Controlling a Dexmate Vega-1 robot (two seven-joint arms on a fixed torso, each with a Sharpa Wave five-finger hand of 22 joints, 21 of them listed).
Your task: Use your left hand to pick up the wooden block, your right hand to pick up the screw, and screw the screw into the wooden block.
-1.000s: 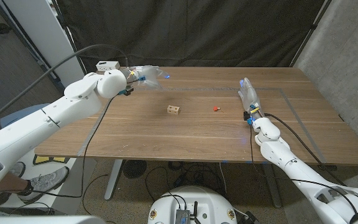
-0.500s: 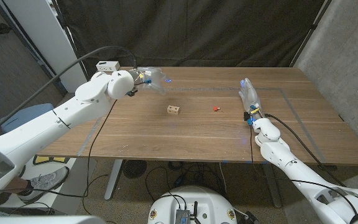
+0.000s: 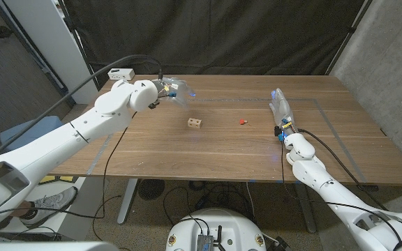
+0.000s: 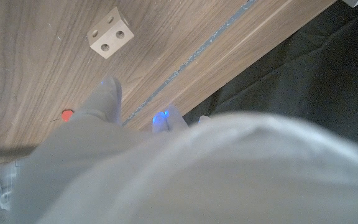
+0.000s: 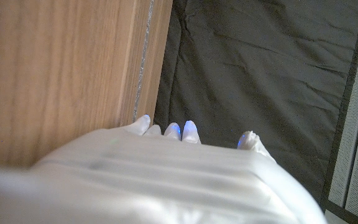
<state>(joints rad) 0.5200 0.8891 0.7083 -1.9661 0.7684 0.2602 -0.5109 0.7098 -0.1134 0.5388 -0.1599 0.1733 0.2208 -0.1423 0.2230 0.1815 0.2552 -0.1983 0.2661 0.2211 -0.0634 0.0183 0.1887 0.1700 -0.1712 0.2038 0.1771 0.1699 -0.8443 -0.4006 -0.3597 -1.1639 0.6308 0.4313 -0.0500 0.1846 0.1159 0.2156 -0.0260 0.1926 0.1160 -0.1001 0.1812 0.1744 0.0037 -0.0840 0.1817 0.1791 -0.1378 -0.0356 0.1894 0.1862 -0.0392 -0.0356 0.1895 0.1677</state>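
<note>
- The left arm reached in from the 8 o'clock corner of the head view, its left hand (image 3: 172,88) held above the table's far left part, fingers apart and gripping nothing.
- In the left wrist view that hand (image 4: 135,168) was a pale blur, with two fingertips (image 4: 109,93) spread out over the wood.
- The right hand (image 3: 279,107) stood on its edge at the table's 3 o'clock side, fingers stretched toward the far edge and holding nothing.
- The wooden block (image 3: 195,123) lay on the table near its middle, at about 5 o'clock from the left hand and well apart from it; its holes showed in the left wrist view (image 4: 110,42).
- The screw (image 3: 241,120), a small red thing, lay at 3 o'clock from the block, apart from it and from the right hand.
- The screw's shape was too small to make out; in the left wrist view (image 4: 66,115) it was partly hidden behind a finger.
- The right hand (image 5: 166,174) was blurred in its own wrist view, only its fingertips clear.
- The wooden table (image 3: 222,153) carried a small white box (image 3: 121,73) at its far left corner.
- A black curtain (image 3: 215,35) hung behind the table.
</note>
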